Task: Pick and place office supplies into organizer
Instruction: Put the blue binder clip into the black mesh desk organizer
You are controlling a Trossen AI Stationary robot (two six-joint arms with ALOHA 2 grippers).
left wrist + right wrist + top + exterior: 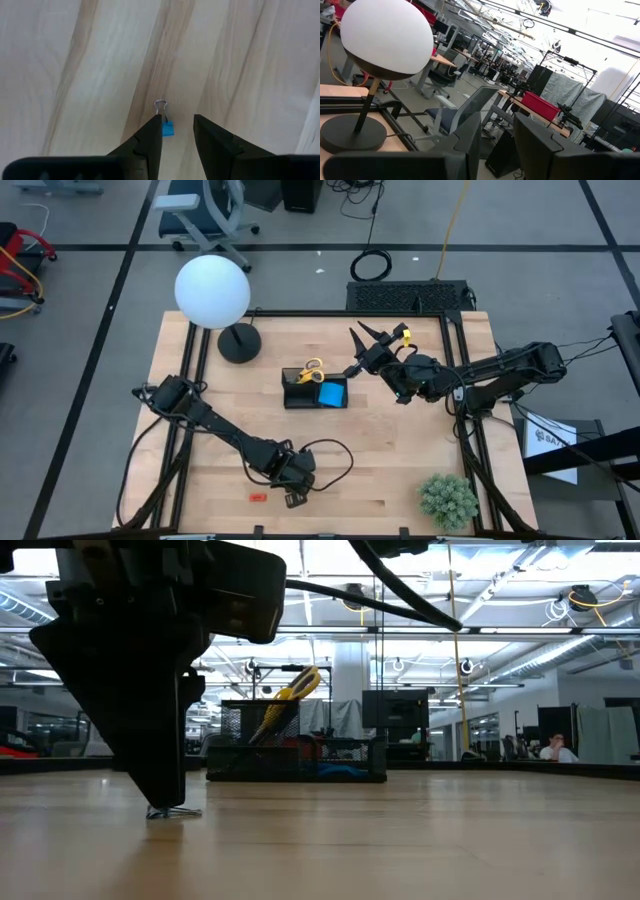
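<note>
One blue binder clip point(167, 128) — beside left gripper point(177, 125) | fingers apart

Overhead looks straight down on my desk point(400, 480); low camera skims it; both share the organizer point(314, 392)

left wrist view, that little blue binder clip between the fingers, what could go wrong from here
1. The small blue binder clip with a wire loop sits hard against one finger of the left gripper, not centred, so closing may flick it aside.
2. The fingers are at the light wooden table, and the low clip could slip out underneath.
3. The tiny red piece lies nearby and could get knocked.
</note>
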